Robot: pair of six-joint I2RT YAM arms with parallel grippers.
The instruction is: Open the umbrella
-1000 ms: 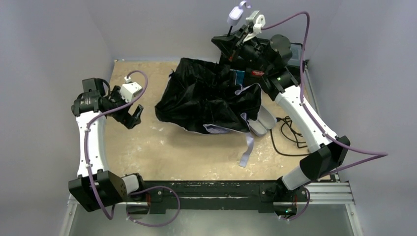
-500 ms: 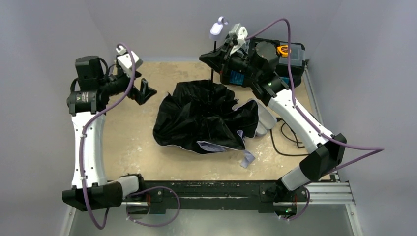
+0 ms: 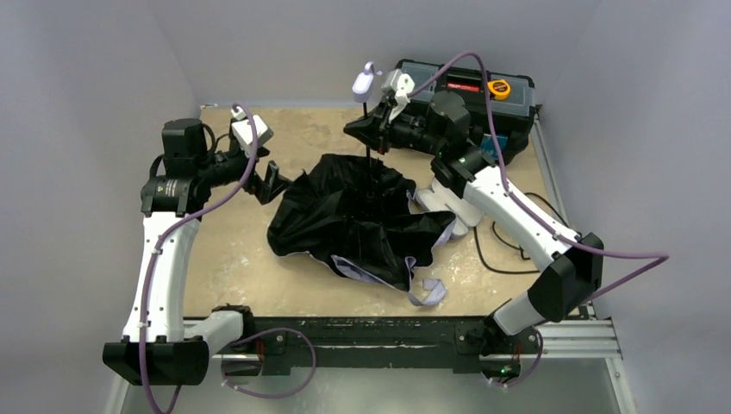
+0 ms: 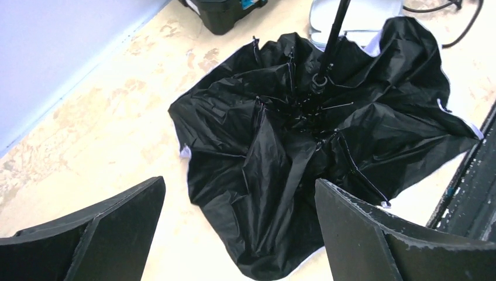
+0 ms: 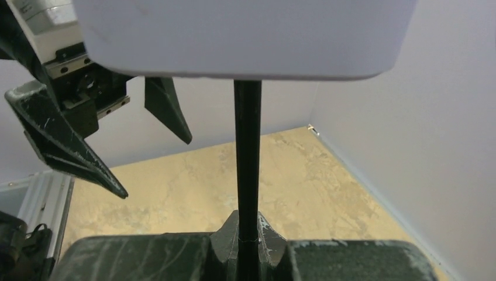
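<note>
Moved since a second ago: left gripper (image 3: 272, 183), swung in from the table's left side to the canopy's left edge; right gripper (image 3: 371, 136), carried leftward with the shaft.

Right gripper: clamped tight on the thin dark shaft (image 5: 247, 158) below the lavender knob handle (image 3: 363, 84); shaft upright.

Left gripper: jaws spread wide, empty, hovering just beside the fabric.

Umbrella (image 3: 353, 216): canopy (image 4: 292, 152) partly spread and crumpled, black face up, resting mid-table (image 3: 241, 259).

Pale case (image 4: 374, 12): lying at the canopy's right edge.
</note>
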